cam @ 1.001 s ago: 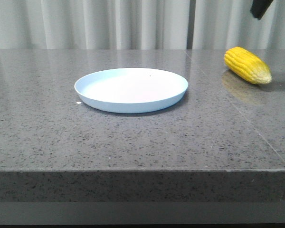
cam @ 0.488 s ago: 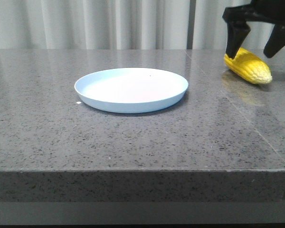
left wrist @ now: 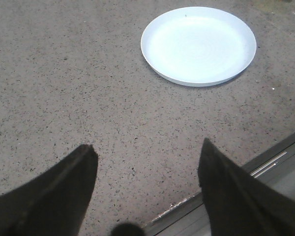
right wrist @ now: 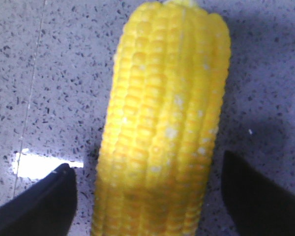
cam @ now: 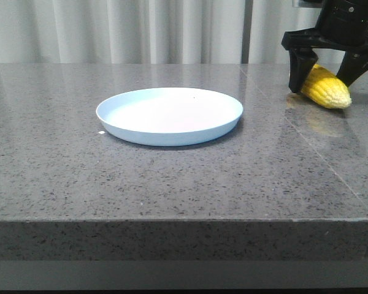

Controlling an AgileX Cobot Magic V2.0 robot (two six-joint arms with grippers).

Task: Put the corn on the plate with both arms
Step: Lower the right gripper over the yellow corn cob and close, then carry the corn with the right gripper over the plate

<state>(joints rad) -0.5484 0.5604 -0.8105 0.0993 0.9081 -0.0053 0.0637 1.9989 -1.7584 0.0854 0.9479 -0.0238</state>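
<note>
The yellow corn lies on the grey counter at the far right, paler tip toward the front. My right gripper is low over it, open, one finger on each side. In the right wrist view the corn fills the gap between the dark fingers with a little counter showing on each side. The pale-blue plate sits empty mid-counter, left of the cob. My left gripper is open over bare counter near the edge, with the plate beyond it; it is outside the front view.
The speckled grey stone counter ends in a front edge close to the camera. White curtains hang behind. A seam in the stone runs between plate and cob.
My right gripper has come down from the upper right corner and now straddles the cob close to the counter. Corn and plate have not moved.
</note>
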